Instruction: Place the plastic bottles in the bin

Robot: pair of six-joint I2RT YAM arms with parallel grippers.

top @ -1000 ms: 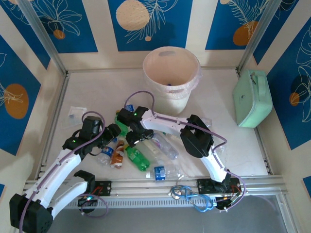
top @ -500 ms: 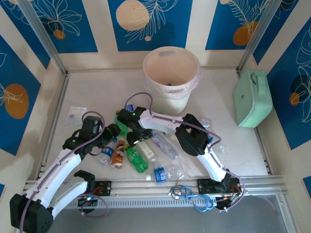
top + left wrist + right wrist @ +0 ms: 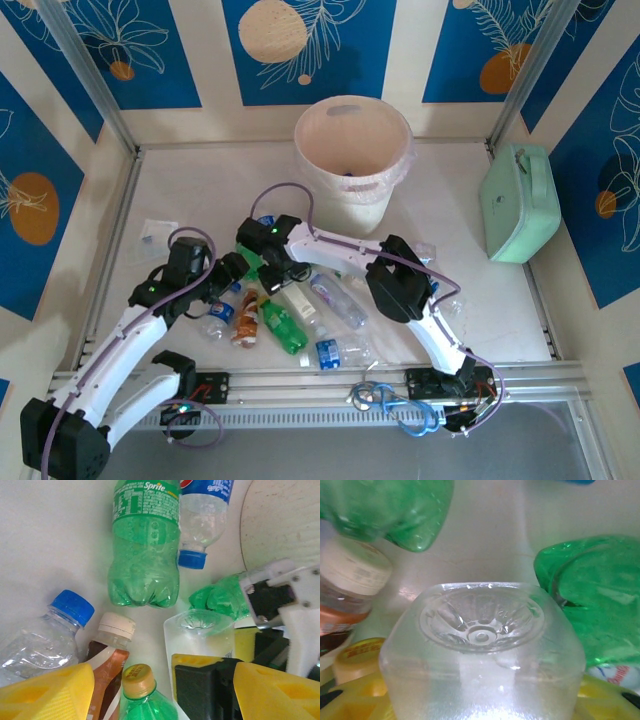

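Right wrist: I see right gripper [image 3: 480, 705] clamped on the base of a clear bottle [image 3: 482, 630]; left gripper [image 3: 160, 695] hangs open, empty, near a green Sprite bottle [image 3: 145, 545].

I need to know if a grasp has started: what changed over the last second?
The right hand edged left and closed in around the clear bottle; a firm grip isn't certain yet. The left hand, open, the other bottles and the bin stayed put.
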